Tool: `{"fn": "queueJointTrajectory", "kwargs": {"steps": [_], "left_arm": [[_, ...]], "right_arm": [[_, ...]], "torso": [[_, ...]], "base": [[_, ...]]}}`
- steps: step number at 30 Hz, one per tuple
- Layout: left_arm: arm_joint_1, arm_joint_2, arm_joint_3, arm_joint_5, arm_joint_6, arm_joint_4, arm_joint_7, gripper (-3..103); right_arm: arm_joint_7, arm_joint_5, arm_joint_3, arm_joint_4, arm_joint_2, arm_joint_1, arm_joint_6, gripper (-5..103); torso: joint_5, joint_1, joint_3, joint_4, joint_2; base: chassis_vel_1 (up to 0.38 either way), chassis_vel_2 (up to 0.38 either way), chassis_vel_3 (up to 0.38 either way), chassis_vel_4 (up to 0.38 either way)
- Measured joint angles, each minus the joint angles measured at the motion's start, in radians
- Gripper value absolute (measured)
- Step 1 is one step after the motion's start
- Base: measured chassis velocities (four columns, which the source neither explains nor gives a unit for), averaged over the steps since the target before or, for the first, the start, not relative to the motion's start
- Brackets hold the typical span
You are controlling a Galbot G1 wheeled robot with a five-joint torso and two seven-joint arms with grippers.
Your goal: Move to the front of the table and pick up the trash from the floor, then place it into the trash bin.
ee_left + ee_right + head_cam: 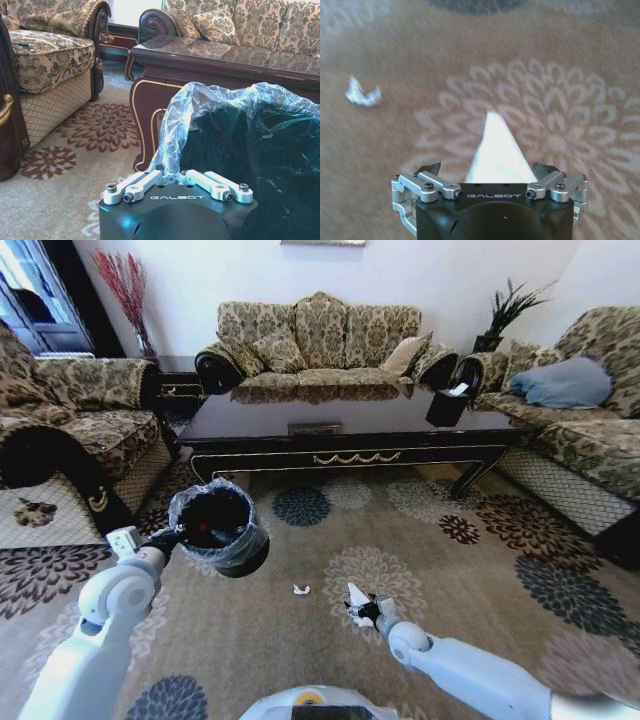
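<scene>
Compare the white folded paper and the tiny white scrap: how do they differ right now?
The folded paper is larger and tapers to a point; the tiny scrap is small and ragged. The paper sits between the right gripper's open fingers; the scrap lies loose on the carpet, apart from both grippers. Both are white.

Glossy dark wood table — crinkled clear plastic lining the trash bin.

1. The long low dark-wood coffee table spans the upper centre of the head view.
2. The small round black bin lined with clear plastic sits left of centre, below the table.
3. The tiny white scrap lies lower centre, with the white folded paper just to its right.
</scene>
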Motion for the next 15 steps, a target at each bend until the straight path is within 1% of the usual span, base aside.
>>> {"fn": "queueJointTrajectory", "kwargs": {"steps": [5, 10, 15], "left_arm": [[0.012, -0.001, -0.006, 0.006, 0.0, -0.009, 0.001, 3], [0.013, -0.001, -0.01, 0.007, 0.0, -0.013, 0.001, 3], [0.006, 0.002, -0.009, 0.007, -0.001, -0.013, 0.001, 3]], "right_arm": [[0.063, 0.023, -0.028, -0.067, 0.053, 0.035, -0.037, 100], [0.079, 0.024, -0.047, -0.123, 0.078, 0.072, -0.042, 100], [0.089, 0.033, -0.053, -0.132, 0.079, 0.08, -0.051, 100]], "torso": [[0.0001, 0.0, 0.0, 0.0001, 0.0], [0.0, 0.0, 0.0, 0.0002, 0.0], [0.0, 0.0, 0.0, 0.0001, 0.0]], "base": [[0.0, 0.0, 0.0, 0.0], [0.0, 0.0, 0.0, 0.0], [0.0, 0.0, 0.0, 0.0]]}}
